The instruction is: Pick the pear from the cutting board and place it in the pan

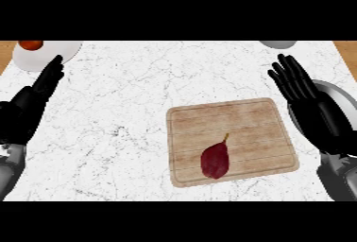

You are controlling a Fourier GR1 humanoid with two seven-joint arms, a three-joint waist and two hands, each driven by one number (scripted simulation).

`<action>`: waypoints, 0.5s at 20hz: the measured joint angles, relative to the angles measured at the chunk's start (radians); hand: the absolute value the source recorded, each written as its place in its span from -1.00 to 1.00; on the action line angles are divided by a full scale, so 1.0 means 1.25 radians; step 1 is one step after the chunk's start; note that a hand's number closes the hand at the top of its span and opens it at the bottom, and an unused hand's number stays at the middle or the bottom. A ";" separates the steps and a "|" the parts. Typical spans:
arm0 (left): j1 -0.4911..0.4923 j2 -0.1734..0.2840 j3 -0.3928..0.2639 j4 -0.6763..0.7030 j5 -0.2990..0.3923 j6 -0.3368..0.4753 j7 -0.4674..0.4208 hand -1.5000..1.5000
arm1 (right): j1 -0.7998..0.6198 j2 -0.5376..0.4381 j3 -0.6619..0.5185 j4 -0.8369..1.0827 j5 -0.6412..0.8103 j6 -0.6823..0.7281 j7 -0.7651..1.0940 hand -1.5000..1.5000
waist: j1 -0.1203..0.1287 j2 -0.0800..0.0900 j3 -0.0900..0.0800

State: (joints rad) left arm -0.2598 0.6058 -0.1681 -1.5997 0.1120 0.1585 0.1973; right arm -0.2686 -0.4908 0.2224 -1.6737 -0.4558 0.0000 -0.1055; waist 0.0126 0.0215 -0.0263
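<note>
A dark red pear [215, 160] with a short yellow stem lies on the wooden cutting board [237, 120], toward its lower middle. The grey pan [337, 96] shows at the right edge, largely hidden behind my right hand [315, 111]. That hand is open, fingers straight and pointing up, to the right of the board and apart from the pear. At the left edge my left hand [33, 101] rests open with fingers up, far from the board.
A white plate [52, 51] with a small orange-red fruit [30, 45] sits at the top left corner. A grey-white round object [279, 44] shows at the top right. Wooden strips border the white marble counter [118, 132] on both upper sides.
</note>
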 measured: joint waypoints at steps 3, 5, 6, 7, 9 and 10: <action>0.030 -0.056 -0.007 -0.001 0.009 0.018 -0.038 0.00 | 0.032 0.033 -0.021 -0.001 -0.014 -0.015 -0.030 1.00 | -0.007 -0.009 0.011; 0.049 -0.112 -0.022 -0.009 0.020 0.038 -0.071 0.00 | 0.058 0.071 -0.049 -0.004 -0.045 -0.033 -0.066 1.00 | -0.014 -0.013 0.015; 0.060 -0.138 -0.028 -0.016 0.029 0.045 -0.089 0.00 | 0.073 0.088 -0.069 -0.009 -0.067 -0.041 -0.083 1.00 | -0.019 -0.014 0.016; 0.067 -0.158 -0.034 -0.020 0.041 0.046 -0.095 0.00 | 0.097 0.069 -0.079 0.014 -0.035 -0.071 -0.074 1.00 | -0.027 -0.014 0.015; 0.093 -0.198 -0.046 -0.023 0.055 0.054 -0.122 0.00 | 0.160 0.099 -0.103 0.036 -0.032 -0.137 -0.080 -1.00 | -0.038 -0.016 0.017; 0.105 -0.216 -0.054 -0.022 0.059 0.056 -0.136 0.00 | 0.198 0.119 -0.105 0.033 -0.029 -0.159 -0.094 -1.00 | -0.040 -0.017 0.017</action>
State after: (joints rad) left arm -0.1282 0.3363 -0.2359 -1.6278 0.1852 0.2286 0.0270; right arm -0.0215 -0.3421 0.0913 -1.6330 -0.4921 -0.1984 -0.2235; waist -0.0379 0.0003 -0.0045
